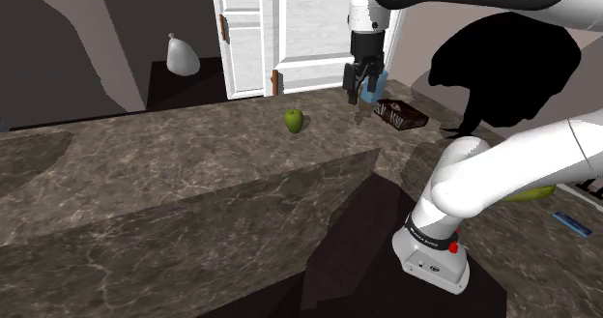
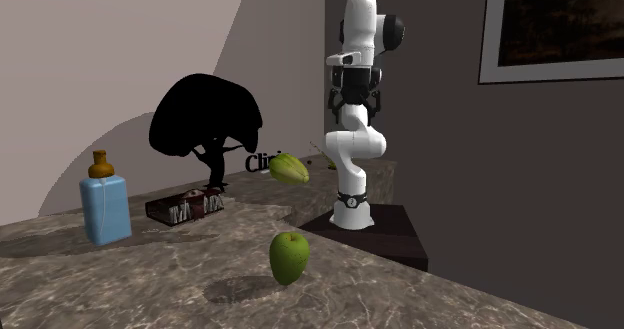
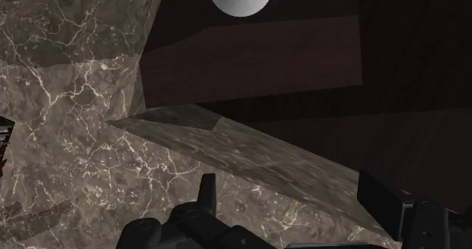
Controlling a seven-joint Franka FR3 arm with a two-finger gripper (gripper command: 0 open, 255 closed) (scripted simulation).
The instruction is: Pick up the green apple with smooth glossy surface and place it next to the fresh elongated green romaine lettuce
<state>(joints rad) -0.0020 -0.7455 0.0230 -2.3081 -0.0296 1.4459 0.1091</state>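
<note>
The green apple sits on the marble counter, close to its far edge. The black gripper hangs above that edge, apart from the apple, with a dark book lying just beside it.

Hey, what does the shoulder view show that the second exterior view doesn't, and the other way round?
Shoulder view's own: a white panelled door and a grey sack. Second exterior view's own: a framed picture on the wall. Shared: the green apple on the marble counter, the dark book, the black tree-shaped silhouette and the white arm.
</note>
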